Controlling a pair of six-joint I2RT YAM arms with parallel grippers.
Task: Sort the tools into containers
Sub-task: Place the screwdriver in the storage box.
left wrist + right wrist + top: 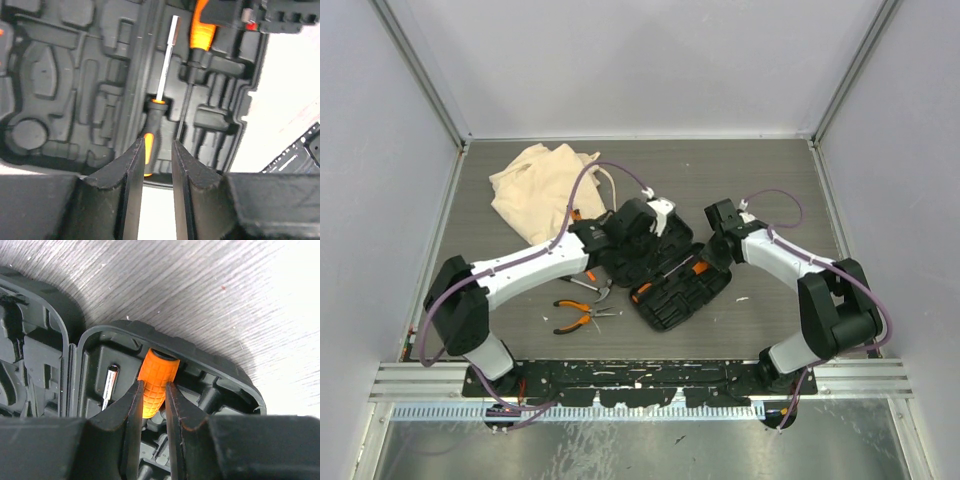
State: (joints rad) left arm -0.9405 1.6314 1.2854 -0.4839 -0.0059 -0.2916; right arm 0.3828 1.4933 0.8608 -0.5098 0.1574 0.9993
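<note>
The black tool case [675, 290] lies open mid-table. In the left wrist view a screwdriver [161, 95] with an orange-and-black handle and a steel shaft rests in a moulded slot of the case. My left gripper [158, 146] hovers over its handle end, open, with nothing clamped. My right gripper [154, 386] is shut on the orange grip of a second screwdriver [159, 374] at the case's far end. Orange-handled pliers [582, 315] and a steel tool [590, 287] lie on the table left of the case. The beige cloth bag [540, 185] sits at the back left.
The case's moulded tray [60, 90] has many empty recesses. The steel tip [110, 385] of the first screwdriver shows beside the right fingers. Grey walls and rails [640, 375] enclose the table.
</note>
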